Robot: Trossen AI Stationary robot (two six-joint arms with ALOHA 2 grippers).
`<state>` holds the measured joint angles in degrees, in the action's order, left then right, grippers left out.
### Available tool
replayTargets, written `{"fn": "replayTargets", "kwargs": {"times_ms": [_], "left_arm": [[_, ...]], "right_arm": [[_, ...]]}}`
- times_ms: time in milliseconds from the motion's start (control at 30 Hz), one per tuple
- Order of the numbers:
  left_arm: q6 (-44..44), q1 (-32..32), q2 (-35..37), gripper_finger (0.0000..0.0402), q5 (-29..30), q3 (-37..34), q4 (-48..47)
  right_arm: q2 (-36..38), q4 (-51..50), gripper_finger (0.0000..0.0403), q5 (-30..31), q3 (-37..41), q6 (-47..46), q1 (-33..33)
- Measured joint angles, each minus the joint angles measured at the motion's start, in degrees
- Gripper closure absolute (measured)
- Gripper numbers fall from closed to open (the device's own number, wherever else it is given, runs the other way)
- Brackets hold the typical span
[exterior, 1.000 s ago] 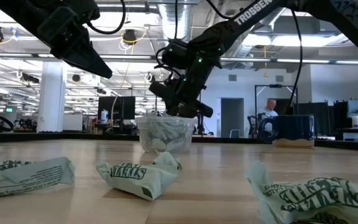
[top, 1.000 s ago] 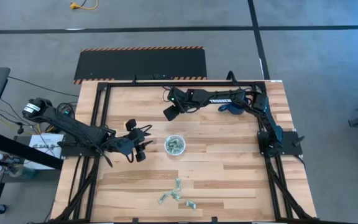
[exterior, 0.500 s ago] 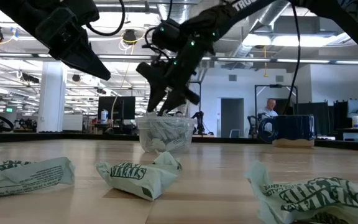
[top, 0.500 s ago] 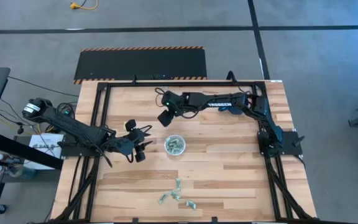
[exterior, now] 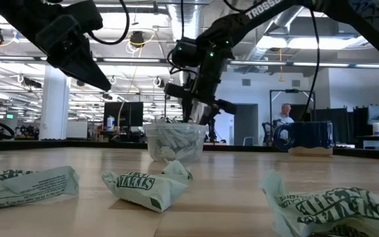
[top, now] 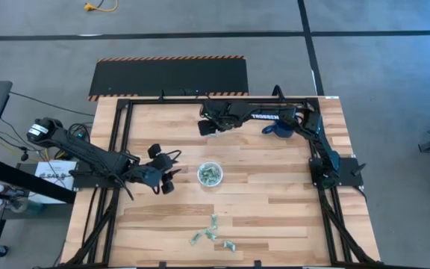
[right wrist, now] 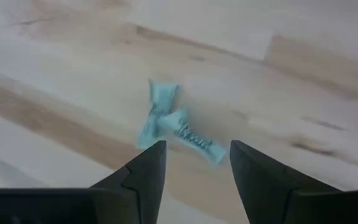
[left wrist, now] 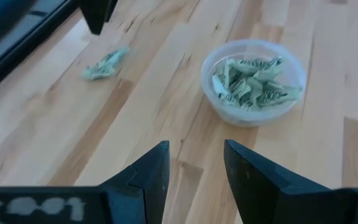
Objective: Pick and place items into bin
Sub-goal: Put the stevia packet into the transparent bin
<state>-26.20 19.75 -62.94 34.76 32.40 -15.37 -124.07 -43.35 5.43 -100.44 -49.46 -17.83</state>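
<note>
Right gripper (right wrist: 192, 163) open, apparently above wrapper (right wrist: 174, 124)

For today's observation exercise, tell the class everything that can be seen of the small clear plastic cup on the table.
The cup is small, round and open-topped, of cloudy see-through plastic with a thin rim. It stands upright on the wooden table, near the middle. Inside lie crumpled green-and-white wrappers, roughly filling it halfway. More wrappers lie loose on the boards closer to the front edge. Nothing grips the cup: the left gripper hovers open beside it, apart.
</note>
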Motion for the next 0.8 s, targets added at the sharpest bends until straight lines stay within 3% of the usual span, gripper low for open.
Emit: {"fn": "replayTargets", "kwargs": {"times_ms": [267,500,800], "left_arm": [[-4.63,0.0,0.0,0.0258,0.1,0.0,-4.34],[-4.64,0.0,0.0,0.0258,1.79,0.0,-4.47],[-4.87,0.0,0.0,0.0258,1.81,0.0,-4.47]], "right_arm": [[0.0,2.68,0.0234,-0.63,0.45,1.67,2.07],[0.0,1.87,0.0235,5.01,0.47,5.28,3.24],[-3.17,4.87,0.0193,2.97,0.54,3.14,4.21]]}}
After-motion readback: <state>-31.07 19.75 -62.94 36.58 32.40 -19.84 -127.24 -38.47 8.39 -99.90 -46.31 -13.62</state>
